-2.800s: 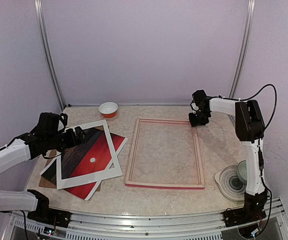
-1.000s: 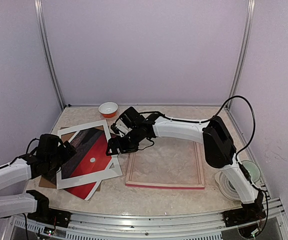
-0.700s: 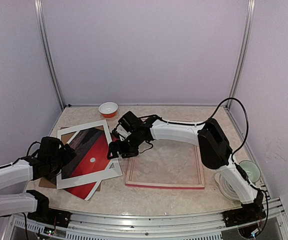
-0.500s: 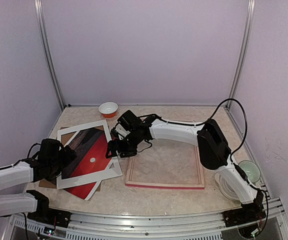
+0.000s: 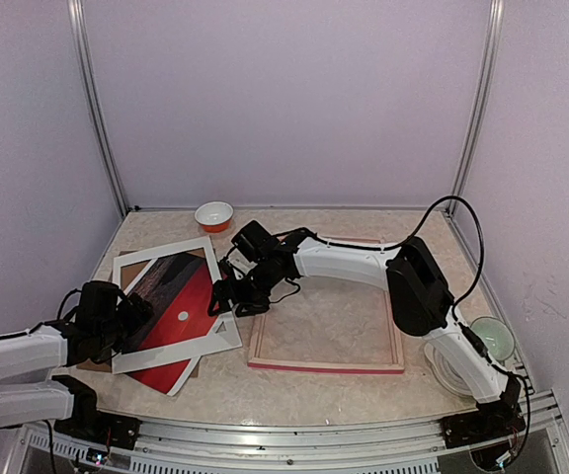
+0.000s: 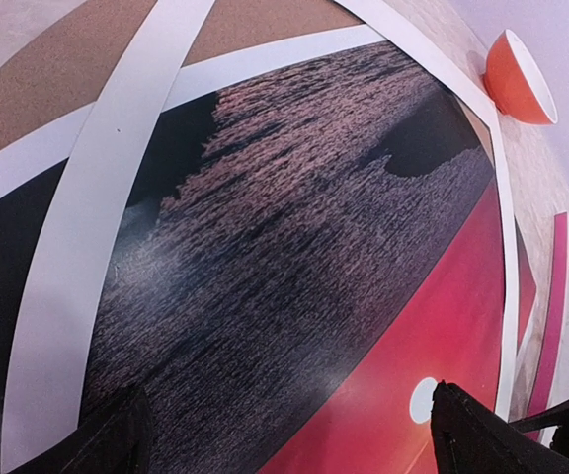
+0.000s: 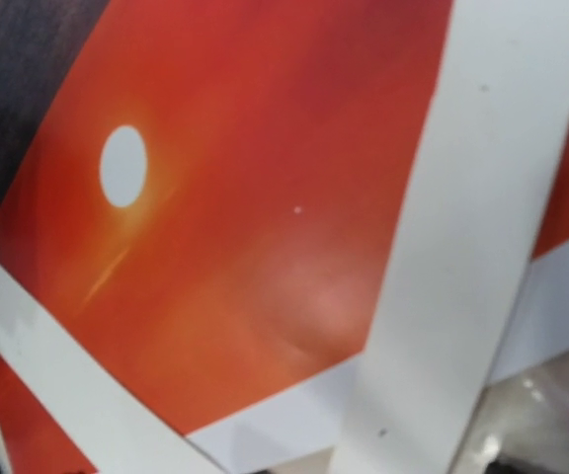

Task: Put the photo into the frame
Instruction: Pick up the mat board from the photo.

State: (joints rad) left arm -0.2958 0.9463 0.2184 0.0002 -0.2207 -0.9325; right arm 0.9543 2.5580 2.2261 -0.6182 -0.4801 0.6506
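So the frame (image 5: 395, 316) is lying flat in the middle of the table (image 5: 364, 390), pink edge showing along its near side, nothing inside it but bare tabletop. The photo (image 5: 171, 301) is sitting just left of the frame, turned at an angle, with the white mat (image 5: 181, 351) lying crooked on top of it, so the red sky and little white sun are showing through the opening. A brown backing board (image 5: 89, 357) is peeking out from under that pile, on the side away from the frame.

The right arm is reaching across the far half of the frame, and the right gripper (image 5: 227, 294) is hanging low over the mat's edge closest to the frame's left rail. That claw is spread wide, but honestly I can't tell if it's touching anything.

The left gripper (image 5: 131, 316) is sitting on the far side of the pile from the frame, low and pointed toward it, fingers spread wide and gripping nothing.

An orange bowl (image 5: 214, 215) is sitting beyond the frame's far left corner, and some plates (image 5: 457, 363) are stacked off its near right corner.
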